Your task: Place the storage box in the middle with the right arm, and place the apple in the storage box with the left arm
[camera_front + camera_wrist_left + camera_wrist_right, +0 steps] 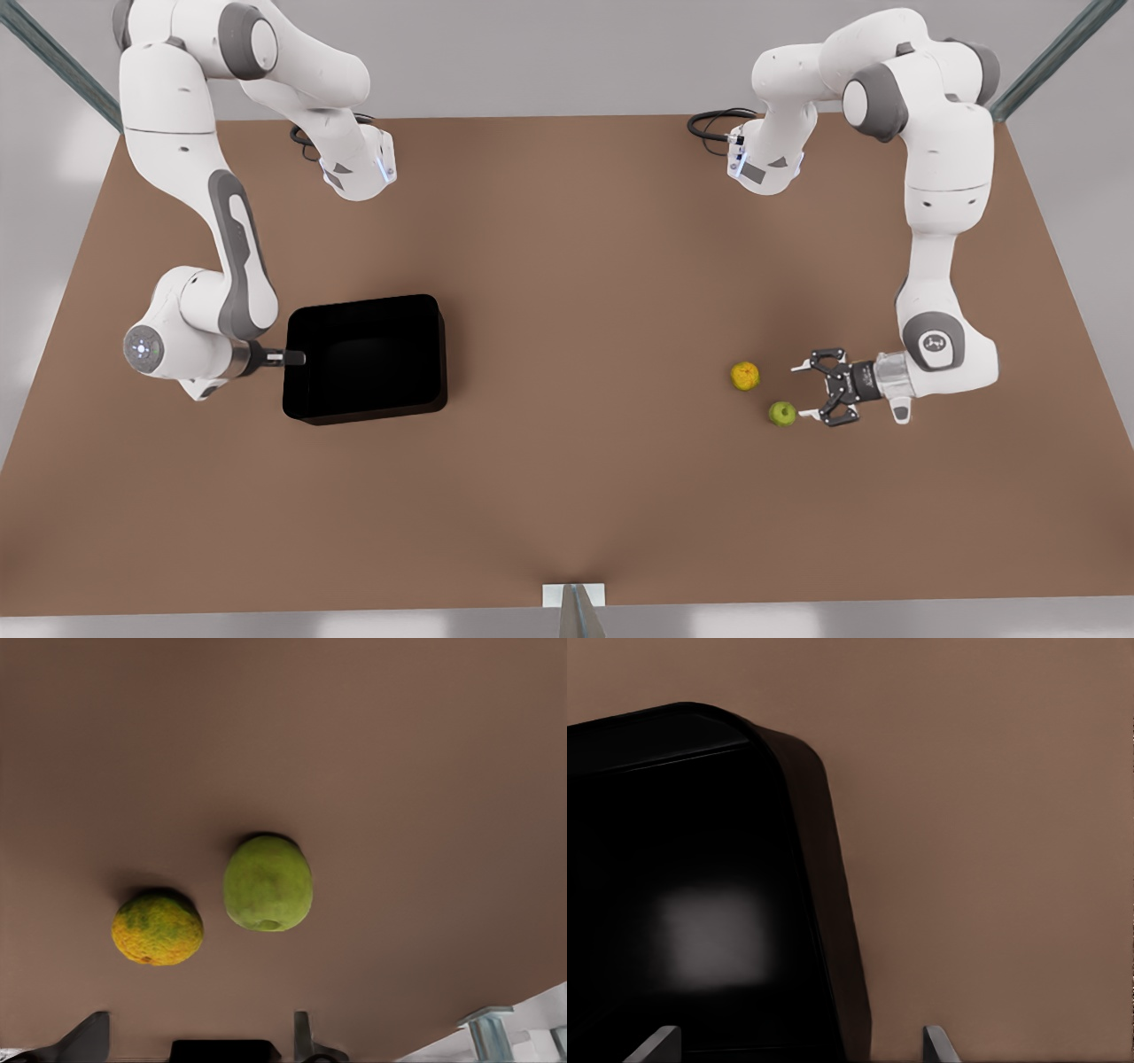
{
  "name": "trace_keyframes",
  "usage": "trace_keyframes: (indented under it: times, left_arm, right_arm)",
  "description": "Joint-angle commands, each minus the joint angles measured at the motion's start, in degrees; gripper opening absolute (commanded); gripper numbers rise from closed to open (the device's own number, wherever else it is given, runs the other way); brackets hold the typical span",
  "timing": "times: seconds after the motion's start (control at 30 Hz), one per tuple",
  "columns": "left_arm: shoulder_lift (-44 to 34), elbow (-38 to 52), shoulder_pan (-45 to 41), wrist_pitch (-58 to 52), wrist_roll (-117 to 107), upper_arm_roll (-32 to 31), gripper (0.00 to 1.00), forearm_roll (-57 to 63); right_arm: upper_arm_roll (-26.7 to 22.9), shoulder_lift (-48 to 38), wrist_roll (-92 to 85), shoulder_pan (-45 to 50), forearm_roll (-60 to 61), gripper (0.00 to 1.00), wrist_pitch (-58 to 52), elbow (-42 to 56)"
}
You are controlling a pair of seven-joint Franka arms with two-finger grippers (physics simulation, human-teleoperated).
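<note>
On a brown table, two white robot arms work at opposite sides. The right gripper, on the arm at the front view's left, sits at the near wall of the black storage box; in the right wrist view its two fingertips stand spread wide, one over the tub's dark interior and the other over bare table beyond the wall, so the wall runs between them without being pinched. The box rests flat just ahead of this gripper, toward the front view's left of the table rather than its centre.

The left gripper, on the arm at the front view's right, is low over the table with its jaws apart. The yellow-green apple lies just ahead of one fingertip, close to it, off to one side of the jaw gap. A yellow-orange fruit lies a little farther ahead, near the apple but apart from it.
</note>
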Motion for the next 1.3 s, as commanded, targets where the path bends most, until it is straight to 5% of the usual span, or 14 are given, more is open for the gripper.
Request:
trace_keyframes:
  times: [0.0,0.57,0.6,0.63,0.67,0.7,1.07,1.13,1.2,1.27]
  left_arm:
    - [0.2,0.0,0.0,0.0,0.0,0.1,1.00,-0.8]
    - [9.6,2.8,0.3,5.0,-0.1,-0.4,1.00,-13.8]
    - [9.6,2.8,0.3,5.0,-0.1,-0.5,1.00,-14.0]
    - [9.6,2.9,0.3,5.5,0.2,-0.7,1.00,-14.6]
    - [9.6,2.8,0.3,5.9,0.3,-1.1,1.00,-15.2]
    - [9.6,2.8,0.3,7.6,0.3,-2.3,1.00,-15.8]
    - [10.2,2.1,0.2,11.4,0.4,-5.3,0.96,-18.6]
    - [10.2,2.1,0.2,11.4,0.4,-5.3,0.82,-18.6]
    - [10.7,2.2,0.3,11.4,0.6,-5.3,0.79,-18.6]
    - [11.0,2.2,0.3,11.4,0.6,-5.3,0.77,-18.6]
  right_arm:
    - [0.0,0.0,0.0,0.1,0.0,1.00,0.2,-0.2]
    - [0.1,5.6,-0.4,0.8,0.1,0.99,4.0,-1.3]
    - [0.2,5.6,-0.4,0.8,0.1,0.81,3.9,-1.2]
    - [0.3,5.5,-0.2,0.9,0.1,0.43,3.4,-0.8]
    - [0.4,5.4,-0.2,0.9,0.1,0.26,3.1,-0.7]
    - [0.4,5.5,-0.2,0.9,0.1,0.21,3.2,-0.7]
    - [2.3,4.5,-6.1,0.9,1.3,0.21,1.1,1.0]
    - [7.7,3.9,-8.0,1.0,2.1,0.21,-0.6,4.5]
    - [15.4,4.5,-6.8,1.1,2.0,0.21,-2.4,9.4]
    - [16.6,10.4,3.8,8.0,2.1,0.21,-2.4,19.4]
